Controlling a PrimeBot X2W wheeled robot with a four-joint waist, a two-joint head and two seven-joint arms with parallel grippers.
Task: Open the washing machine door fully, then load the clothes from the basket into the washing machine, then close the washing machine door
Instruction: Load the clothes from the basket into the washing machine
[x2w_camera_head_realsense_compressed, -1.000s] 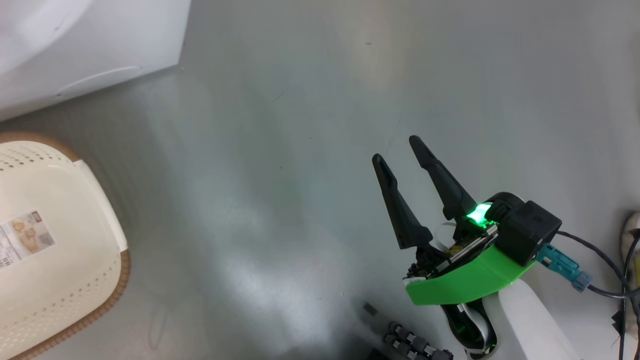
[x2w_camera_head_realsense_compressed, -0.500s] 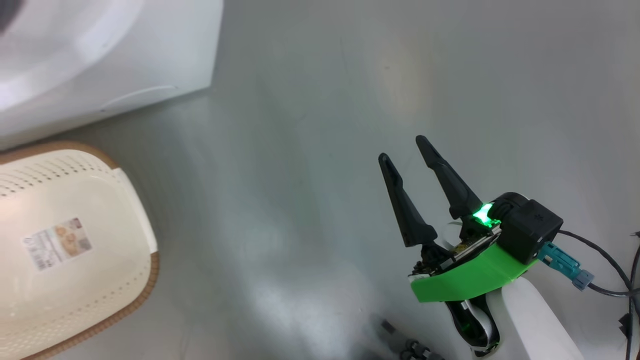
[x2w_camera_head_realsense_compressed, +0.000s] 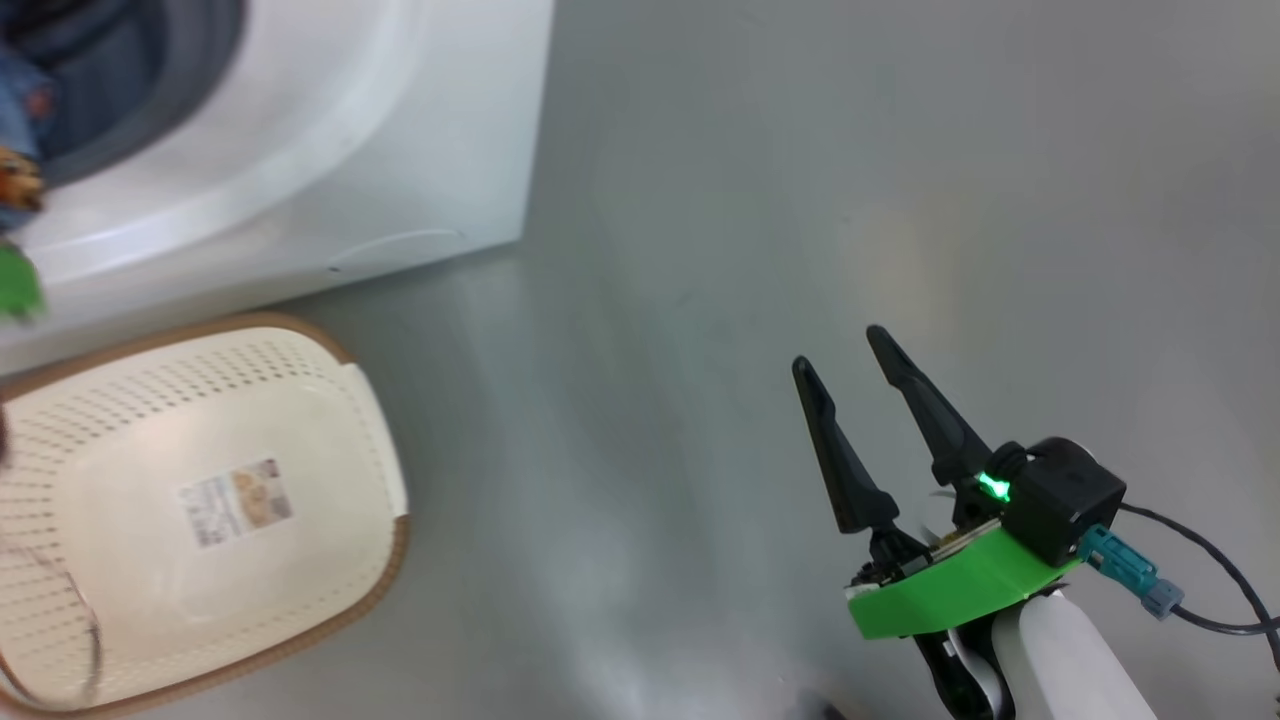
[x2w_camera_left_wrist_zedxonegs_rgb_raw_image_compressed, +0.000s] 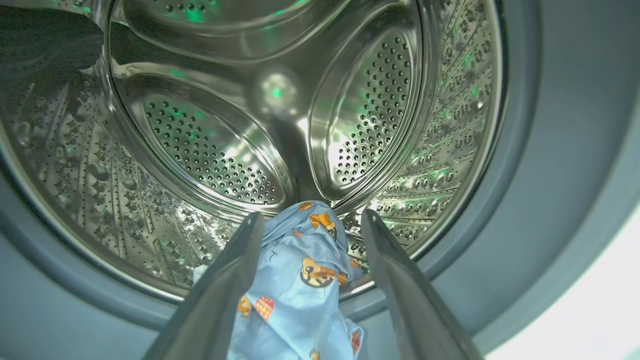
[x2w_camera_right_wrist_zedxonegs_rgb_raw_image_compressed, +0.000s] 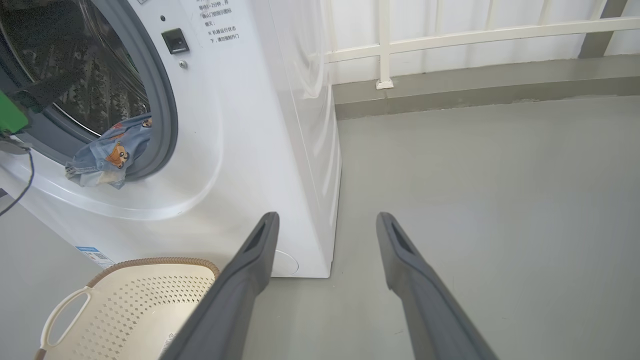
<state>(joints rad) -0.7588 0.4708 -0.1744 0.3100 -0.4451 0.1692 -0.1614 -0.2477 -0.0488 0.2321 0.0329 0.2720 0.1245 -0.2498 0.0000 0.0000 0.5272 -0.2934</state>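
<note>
The washing machine (x2w_camera_right_wrist_zedxonegs_rgb_raw_image_compressed: 260, 125) stands open, and its door is out of view. A blue garment of the clothes (x2w_camera_right_wrist_zedxonegs_rgb_raw_image_compressed: 107, 155), printed with orange figures, hangs over the grey gasket at the drum's mouth. My left gripper (x2w_camera_left_wrist_zedxonegs_rgb_raw_image_compressed: 314, 216) points into the steel drum (x2w_camera_left_wrist_zedxonegs_rgb_raw_image_compressed: 210, 150). Its fingers are spread wide with the clothes (x2w_camera_left_wrist_zedxonegs_rgb_raw_image_compressed: 300, 280) lying loose between them. The cream basket (x2w_camera_head_realsense_compressed: 300, 400) sits on the floor in front of the machine with only a label sticker inside. My right gripper (x2w_camera_head_realsense_compressed: 842, 350) hovers open over bare floor to the right, holding nothing.
Grey floor stretches to the right of the washing machine (x2w_camera_head_realsense_compressed: 400, 150). A white railing (x2w_camera_right_wrist_zedxonegs_rgb_raw_image_compressed: 450, 35) on a low grey kerb runs along the back. A dark cable (x2w_camera_head_realsense_compressed: 1210, 570) trails from my right wrist. The basket (x2w_camera_right_wrist_zedxonegs_rgb_raw_image_compressed: 145, 295) stands close against the machine's front.
The head camera has swung, so the machine's opening with blue cloth and more of the basket have come into the picture. My right gripper keeps its open pose.
</note>
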